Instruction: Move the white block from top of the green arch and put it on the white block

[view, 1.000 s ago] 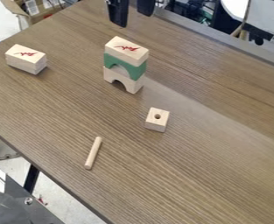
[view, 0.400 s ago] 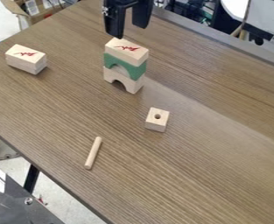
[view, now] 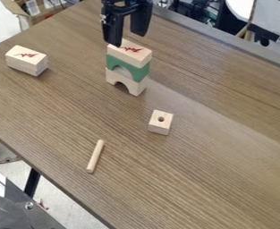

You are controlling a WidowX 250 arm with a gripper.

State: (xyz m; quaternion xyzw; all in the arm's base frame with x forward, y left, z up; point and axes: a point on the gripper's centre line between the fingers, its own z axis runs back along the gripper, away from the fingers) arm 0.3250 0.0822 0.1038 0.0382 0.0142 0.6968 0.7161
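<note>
And here's the big wooden table [view: 207, 161], the level floor for all this stacking. Over its far side hangs the black gripper [view: 127, 39], open and empty, fingers spread with a generous gap, one tip crossing the tower's back corner from this angle; touching or just above it, I can't tell. That spread makes sense: it looks meant to go down astride the top piece. On to the tower, far and a little left of centre: the white block [view: 132, 54] with the red mark lies flat on top of the green arch [view: 141, 73], and that rides on a pale arch [view: 137, 87] whose two feet carry everything. Only the top piece should go, so a grip set too low could drag the green one along. Over to the far left, two flat pieces sit one on the other, the upper white block [view: 27, 54] offering a broad, level top: that looks like the landing spot, and square placement would keep the pile steady. Down in size, the holed block [view: 159, 126] stands right of centre, hole up, and the slim peg [view: 95, 156] lies on its side, nearer and left, both safely away from the likely path.
</note>
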